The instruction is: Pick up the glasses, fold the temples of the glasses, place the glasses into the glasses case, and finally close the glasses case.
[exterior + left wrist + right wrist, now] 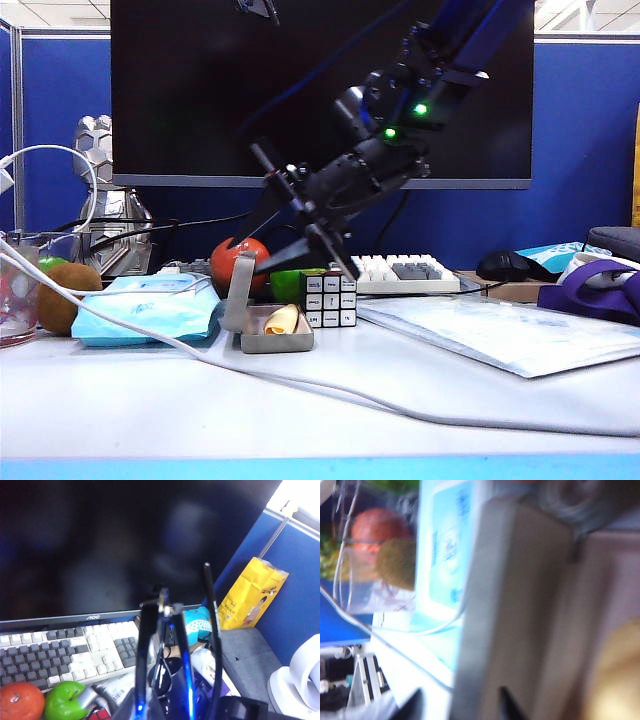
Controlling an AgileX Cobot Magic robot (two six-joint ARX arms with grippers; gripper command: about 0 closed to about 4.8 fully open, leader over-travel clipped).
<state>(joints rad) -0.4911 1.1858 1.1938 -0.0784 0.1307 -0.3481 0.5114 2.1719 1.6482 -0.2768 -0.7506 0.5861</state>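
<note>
Glasses case sits open on the table, its lid up and only yellow cloth inside. The right gripper hangs over it, fingers apart.

From the left wrist, the left gripper is pinched tight, high over the keyboard. It seems to hold the thin black glasses, with one temple sticking out, not folded.

From the right wrist, the blurry grey lid fills the view. I think gripping the lid comes next.

The glasses case sits open on the table, a tissue packet to its left, a Rubik's cube to its right, a keyboard behind the cube.
</note>
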